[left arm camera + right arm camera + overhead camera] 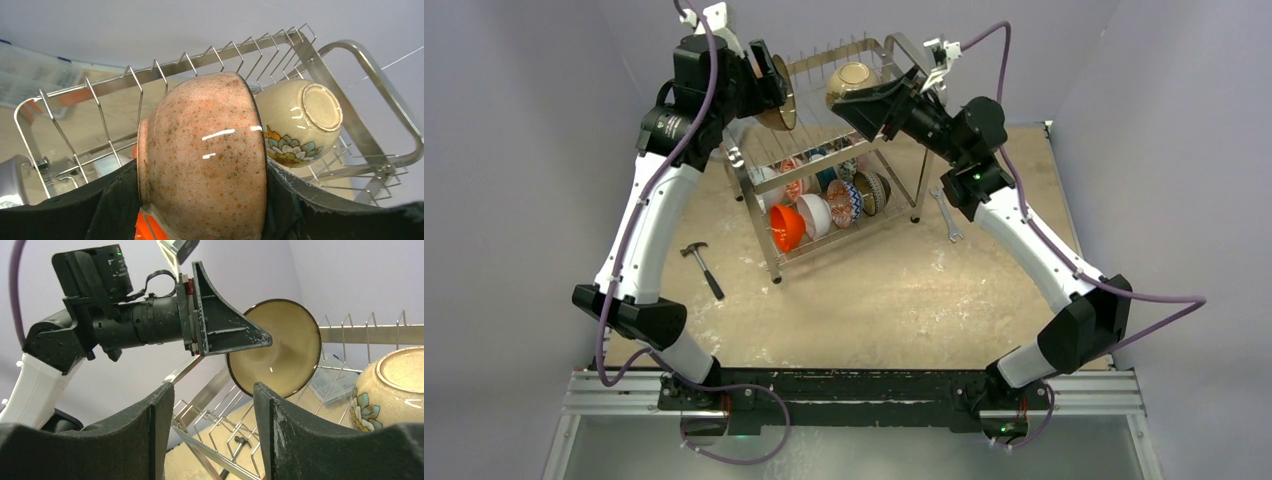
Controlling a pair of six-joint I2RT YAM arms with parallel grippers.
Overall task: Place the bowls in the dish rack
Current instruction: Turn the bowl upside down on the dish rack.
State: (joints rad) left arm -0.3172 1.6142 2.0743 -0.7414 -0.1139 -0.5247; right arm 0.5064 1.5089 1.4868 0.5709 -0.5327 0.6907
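Speckled brown bowl [205, 155] is clamped in the left gripper [766, 82] above the left end of the top tier of the dish rack [200, 60]. The right gripper [211, 390] is spread wide and empty beside the floral bowl [295, 125], which is racked further right.

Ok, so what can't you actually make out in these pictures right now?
Left wrist view: the speckled bowl hides the left fingers at their tips.
Right wrist view: the frame edge cuts off the floral bowl.
Top view: lower-tier bowls overlap behind dish rack wires; count unclear.
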